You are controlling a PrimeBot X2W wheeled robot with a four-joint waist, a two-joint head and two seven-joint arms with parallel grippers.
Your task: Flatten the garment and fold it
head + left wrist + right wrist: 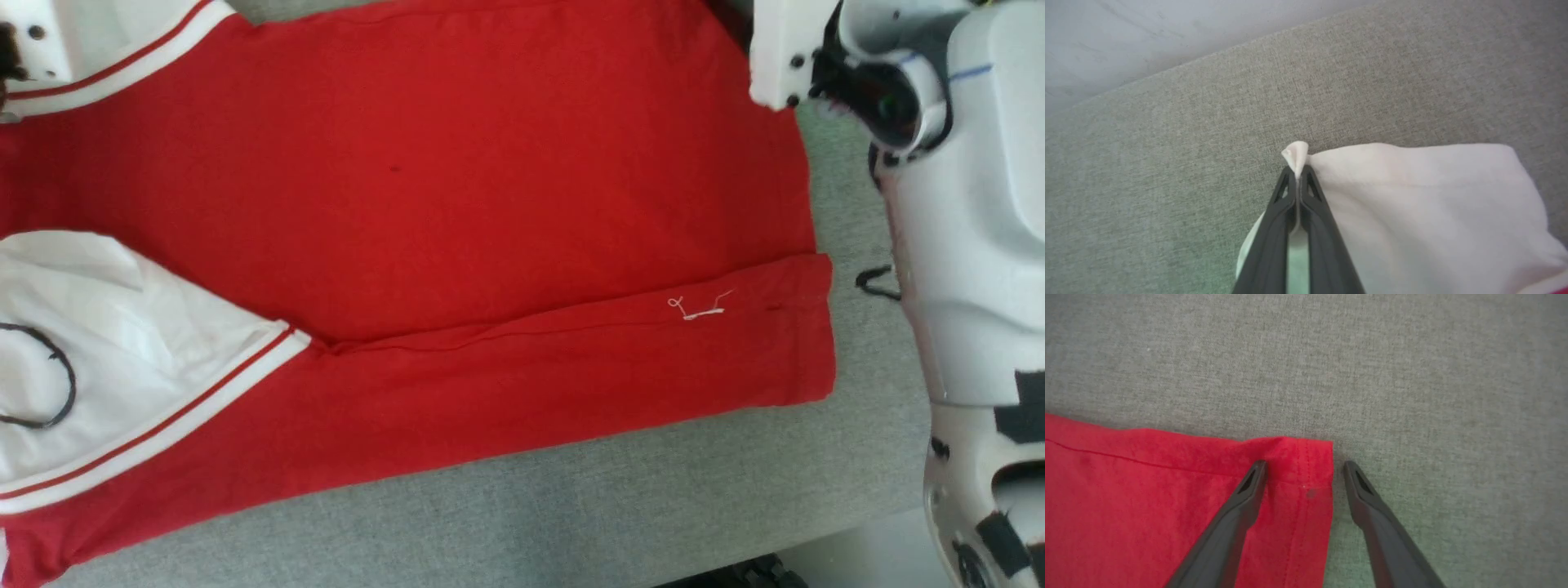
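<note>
Looking down at a red jersey T-shirt with white sleeves and red-and-white striped trim (457,188), spread out on a grey woven cloth table top (571,506). Running long ways from left to right in the head view, with the white sleeves toward the robot's left and the red bottom hem toward its right.

Pinching the tip of a white sleeve tight with the left black two-finger claw (1298,175), leaving no gap between the fingers. Holding the right black two-finger claw (1305,465) wide open, gripping nothing.

Straddling the far corner of the red hem with that open claw: one finger over the red cloth, the other over bare grey table just beside the hem edge, the corner sitting between them. Hard telling whether touching the cloth or hovering just above it. Probably needing only to dip and close to catch that corner, being the nearer arm by far. Maybe slipping off, with the hem lying so thin and flat.

Noticing a loose white thread (694,309) near the hem. Spotting pale floor (857,555) past the table edge.
</note>
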